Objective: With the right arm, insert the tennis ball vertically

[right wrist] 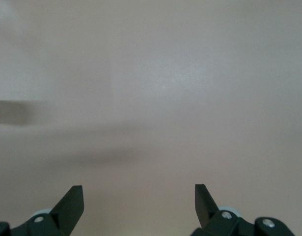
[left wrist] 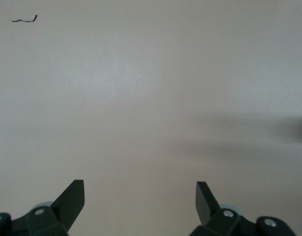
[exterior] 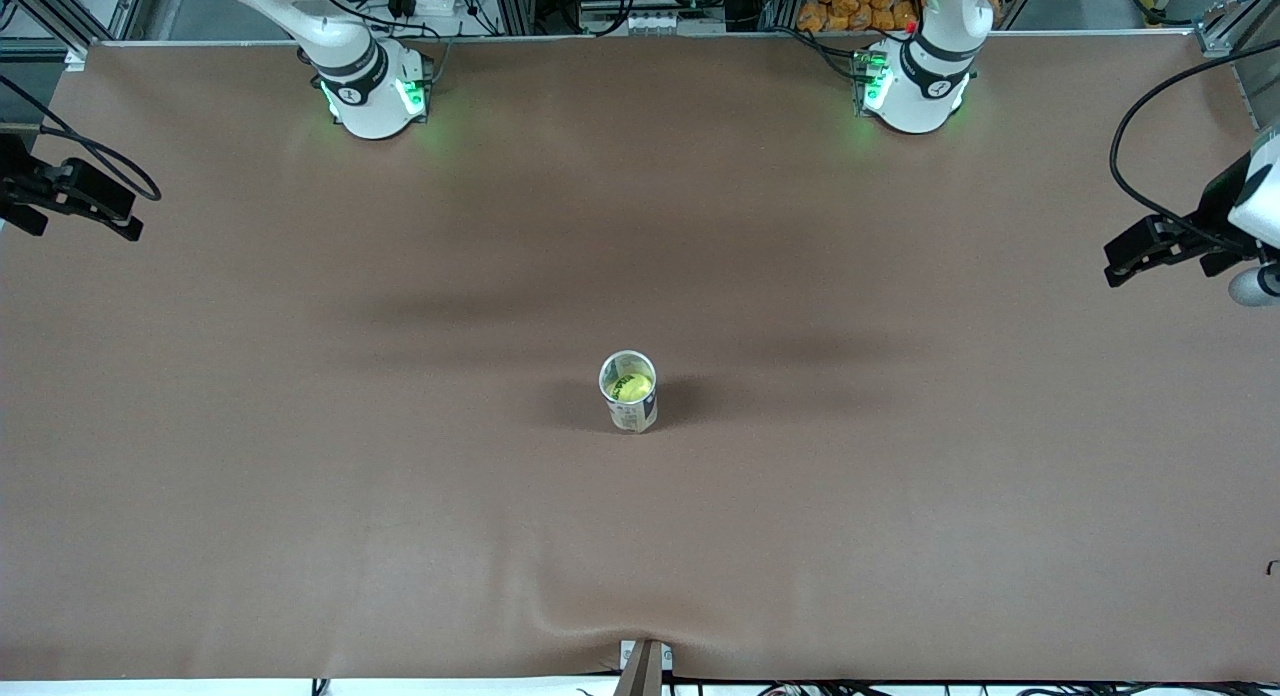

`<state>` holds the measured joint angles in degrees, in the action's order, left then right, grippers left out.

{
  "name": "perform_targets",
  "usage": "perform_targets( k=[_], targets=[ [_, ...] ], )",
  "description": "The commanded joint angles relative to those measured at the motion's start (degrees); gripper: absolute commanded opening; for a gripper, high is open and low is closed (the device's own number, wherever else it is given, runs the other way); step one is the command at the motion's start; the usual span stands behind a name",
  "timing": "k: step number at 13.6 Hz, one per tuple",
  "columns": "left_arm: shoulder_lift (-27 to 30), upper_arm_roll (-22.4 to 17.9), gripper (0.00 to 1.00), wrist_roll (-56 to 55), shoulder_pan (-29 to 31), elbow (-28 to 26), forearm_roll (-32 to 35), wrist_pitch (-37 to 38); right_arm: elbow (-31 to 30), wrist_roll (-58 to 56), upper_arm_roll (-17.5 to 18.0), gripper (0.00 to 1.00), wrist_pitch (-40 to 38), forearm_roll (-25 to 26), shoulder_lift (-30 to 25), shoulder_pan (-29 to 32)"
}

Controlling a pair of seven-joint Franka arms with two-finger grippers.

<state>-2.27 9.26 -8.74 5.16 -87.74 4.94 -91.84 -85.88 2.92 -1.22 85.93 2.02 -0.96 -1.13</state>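
Note:
A yellow-green tennis ball (exterior: 629, 386) sits inside a short clear can (exterior: 633, 412) that stands upright with its mouth up, near the middle of the brown table cover (exterior: 300, 426). My right gripper (exterior: 125, 213) hangs open over the right arm's end of the table, far from the can. Its wrist view shows open fingers (right wrist: 72, 201) over bare cover, right gripper (right wrist: 139, 191) holding nothing. My left gripper (exterior: 1112, 261) is moving, open, over the left arm's end of the table. The left gripper (left wrist: 140, 189) is also empty over bare cover.
Both arm bases (exterior: 372, 94) (exterior: 915, 86) stand along the table edge farthest from the front camera. A small mount (exterior: 645, 666) sticks up at the nearest edge, where the cover wrinkles. A small black mark (left wrist: 25, 19) lies on the cover at the left arm's end.

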Motion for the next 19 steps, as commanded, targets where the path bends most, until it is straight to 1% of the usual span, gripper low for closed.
perform_targets(
  k=[1, 4, 7, 10, 13, 15, 16, 19],
  targets=[
    [4.9, -2.4, 1.0, 0.8, -1.2, -5.7, -2.5, -1.0, 0.2, -0.5, 0.4, 1.0, -0.5, -0.8, -0.4, 0.6],
    [6.2, -2.5, 1.0, 1.4, -1.0, -6.8, -3.4, -1.2, 0.2, -0.4, 0.4, 1.0, -0.5, -0.8, -0.4, 0.7],
    [6.8, -2.3, 1.0, 1.6, -1.2, -6.0, -3.9, 1.0, 0.2, -0.4, 0.4, 1.0, -0.6, -0.8, -0.4, 0.7],
    [7.6, -3.9, 1.0, 2.1, -0.8, -6.2, -6.3, 2.5, 0.1, -0.3, 0.4, 1.0, -0.7, -0.8, -0.4, 0.7],
    [7.7, -3.2, 1.0, 2.5, 0.6, -5.7, -7.0, 4.9, 0.1, -0.2, 0.4, 1.0, -0.8, -0.9, -0.4, 0.7],
    [8.3, -3.4, 1.0, 2.4, 0.2, -5.3, -6.8, 5.1, 0.1, -0.2, 0.4, 1.0, -0.8, -0.8, -0.4, 0.8],
    [7.5, -3.4, 1.0, 2.5, 0.3, -3.9, -6.6, 5.1, 0.1, -0.2, 0.4, 1.0, -0.8, -0.9, -0.4, 0.7],
    [6.8, -3.2, 1.0, 3.7, 0.2, -3.8, -6.2, 6.8, 0.1, -0.2, 0.4, 1.0, -0.8, -0.9, -0.4, 0.7]
  ],
)
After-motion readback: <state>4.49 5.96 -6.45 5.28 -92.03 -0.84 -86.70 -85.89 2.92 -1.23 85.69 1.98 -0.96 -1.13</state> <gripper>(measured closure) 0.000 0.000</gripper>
